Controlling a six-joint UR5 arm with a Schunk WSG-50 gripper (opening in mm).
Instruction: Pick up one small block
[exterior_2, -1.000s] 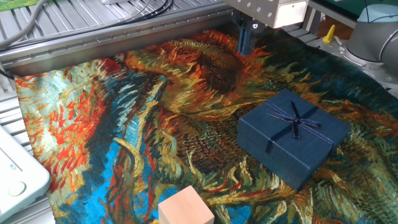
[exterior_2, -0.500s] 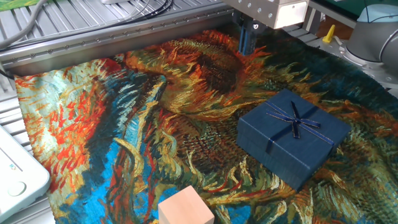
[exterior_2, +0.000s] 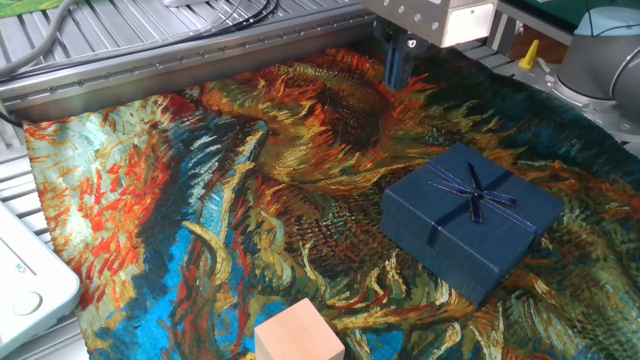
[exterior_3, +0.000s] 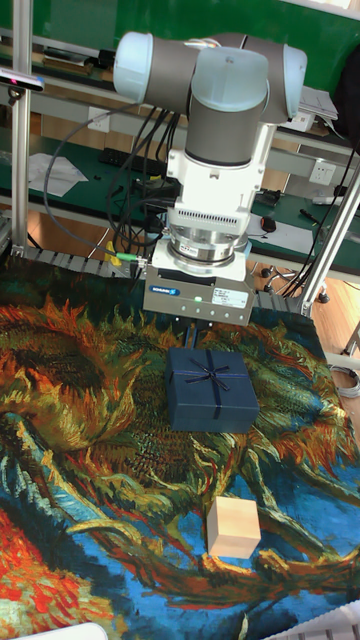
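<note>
The small block (exterior_2: 298, 333) is a pale peach-pink cube on the painted cloth at the near edge, partly cut off by the frame in the fixed view. The tall fixed view shows the small block (exterior_3: 233, 527) whole, in front of the blue gift box. My gripper (exterior_2: 398, 62) hangs over the far side of the cloth, well away from the block and beyond the box. Only dark fingers (exterior_2: 397, 55) show below the silver flange, seen side-on. In the tall fixed view the gripper (exterior_3: 200, 328) sits just behind the box. Nothing shows between the fingers.
A dark blue ribboned gift box (exterior_2: 470, 220) lies on the sunflower-print cloth (exterior_2: 200, 200) between gripper and block. A white device (exterior_2: 25, 285) sits at the left edge. Metal rails and cables (exterior_2: 150, 40) run along the back.
</note>
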